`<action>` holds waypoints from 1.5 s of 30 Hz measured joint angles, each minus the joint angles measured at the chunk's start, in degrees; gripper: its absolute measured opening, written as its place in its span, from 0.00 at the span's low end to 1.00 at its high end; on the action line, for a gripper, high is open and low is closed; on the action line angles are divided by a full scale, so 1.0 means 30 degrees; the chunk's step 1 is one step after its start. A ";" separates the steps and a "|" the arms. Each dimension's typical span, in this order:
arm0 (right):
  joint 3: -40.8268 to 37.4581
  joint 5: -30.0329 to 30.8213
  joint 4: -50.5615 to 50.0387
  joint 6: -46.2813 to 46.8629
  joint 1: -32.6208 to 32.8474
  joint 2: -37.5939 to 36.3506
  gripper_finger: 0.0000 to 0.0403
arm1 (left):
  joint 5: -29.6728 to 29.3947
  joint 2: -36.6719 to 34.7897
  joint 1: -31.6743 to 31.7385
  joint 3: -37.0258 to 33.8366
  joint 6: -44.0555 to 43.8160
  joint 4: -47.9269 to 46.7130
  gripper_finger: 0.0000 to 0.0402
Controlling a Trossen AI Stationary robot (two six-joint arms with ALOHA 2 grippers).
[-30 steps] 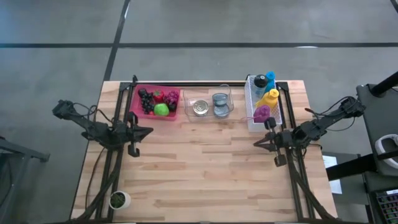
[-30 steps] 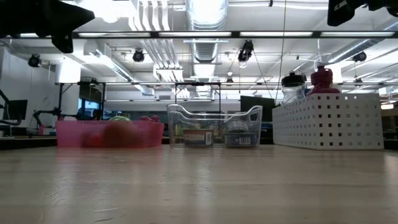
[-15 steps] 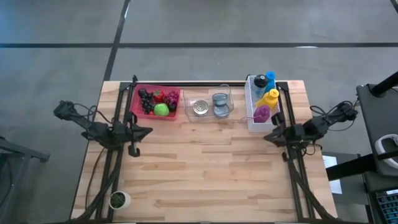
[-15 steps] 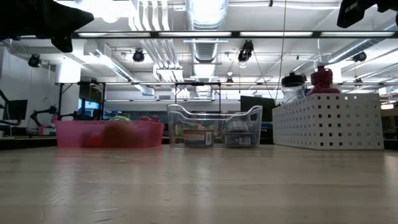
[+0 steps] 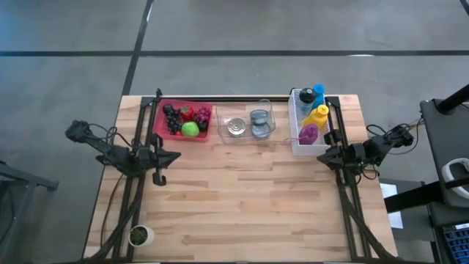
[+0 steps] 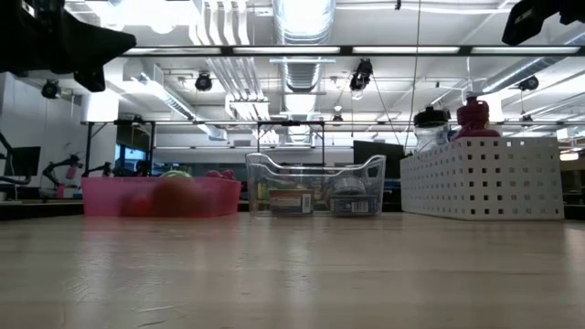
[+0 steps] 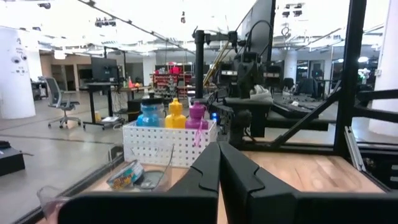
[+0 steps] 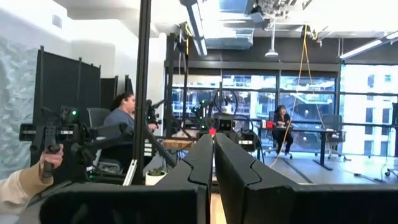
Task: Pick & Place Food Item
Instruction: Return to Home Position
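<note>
You have the left gripper [image 5: 174, 155] hanging above the left side of the table [image 5: 242, 205], just in front of the pink bin [image 5: 185, 139], with its fingers pressed together and nothing between them. Your right gripper [image 5: 321, 155] sits across from it near the right edge, beside the front corner of the white basket [image 5: 295, 143], likewise closed on nothing. The food is all at the back. The green apple [image 5: 190, 129], the dark grapes [image 5: 171, 117] and a strawberry [image 5: 187, 112] lie in the pink bin, and the blue tuna can [image 5: 259, 122] rests beside a silver can [image 5: 236, 127] in the transparent bin [image 5: 220, 132]. A yellow bottle [image 5: 316, 115] and others stand in the white basket.
</note>
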 joint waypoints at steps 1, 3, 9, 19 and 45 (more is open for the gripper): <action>0.0002 0.0011 0.0001 0.0003 -0.0004 0.0025 0.03 | 0.0007 -0.0229 0.0000 -0.0118 -0.0006 -0.0052 0.02; -0.0074 -0.0022 0.0012 0.0015 -0.0002 -0.0037 0.03 | -0.0034 -0.0572 0.0000 -0.0191 -0.0167 -0.0392 0.01; -0.1112 -0.0020 -0.0558 0.0317 0.0000 -0.0025 0.03 | 0.0001 -0.0728 -0.0006 -0.0191 -0.0634 -0.1037 0.01; -0.2978 0.1274 -0.1895 0.1158 0.0000 0.0090 0.03 | 0.0000 -0.0701 -0.0007 -0.0205 -0.0648 -0.1991 0.01; -0.2964 0.1635 -0.2824 -0.2310 0.0000 0.2313 0.03 | -0.0561 -0.0563 0.0000 -0.0212 -0.0561 -0.5958 0.01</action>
